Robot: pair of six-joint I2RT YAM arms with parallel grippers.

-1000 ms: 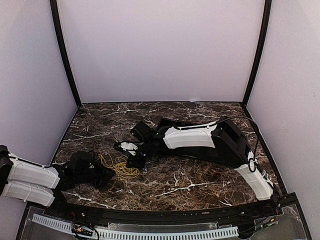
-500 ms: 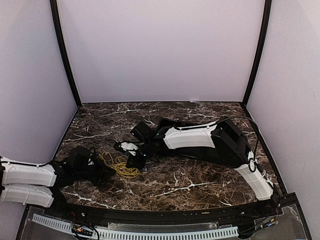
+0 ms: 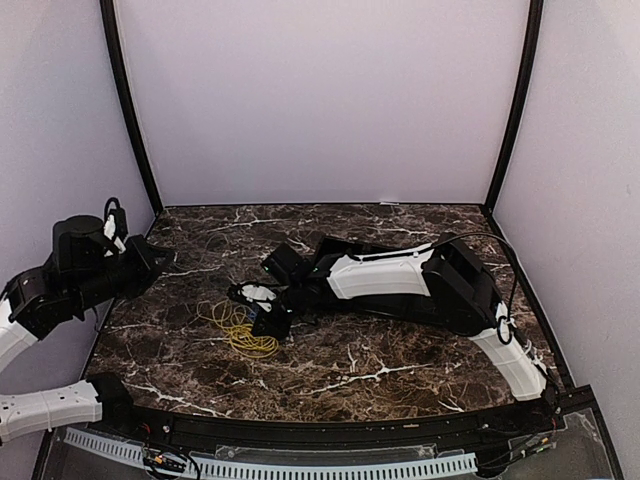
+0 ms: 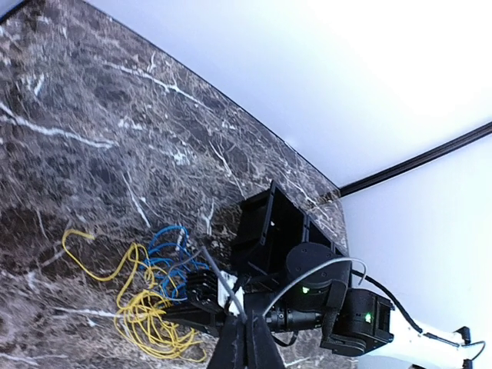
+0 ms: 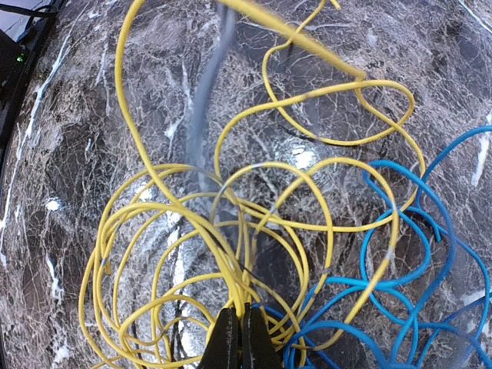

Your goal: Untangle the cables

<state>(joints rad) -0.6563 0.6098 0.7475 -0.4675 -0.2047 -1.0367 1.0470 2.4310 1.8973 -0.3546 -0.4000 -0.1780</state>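
Top view – two arms, two claws, one dark marble bench (image 3: 400,360) with white veins. Only one cable reads clearly here: the yellow cable (image 3: 240,330), a thin wire in a loose heap left of the bench's middle, its long axis running far-left to near-right. My right claw (image 3: 262,325) lies low at the heap's right edge. My left claw (image 3: 165,258) hangs raised over the bench's left edge, well apart from the heap.

Left wrist view – three cables counted: yellow, the blue cable (image 4: 165,257) and the grey cable (image 4: 221,278). Yellow and blue are small springy coils, overlapping, blue on the far side. The grey one shows as two strands, one bent towards the heap, the other curving off to the right, meeting at my left fingertips, which are pressed together on it.

Right wrist view – many yellow loops, round and glossy, cross in the middle; blue loops crowd the lower right. The grey strand, blurred, runs roughly top to bottom. My right fingers are closed tight, with yellow strands pinched at their tips.
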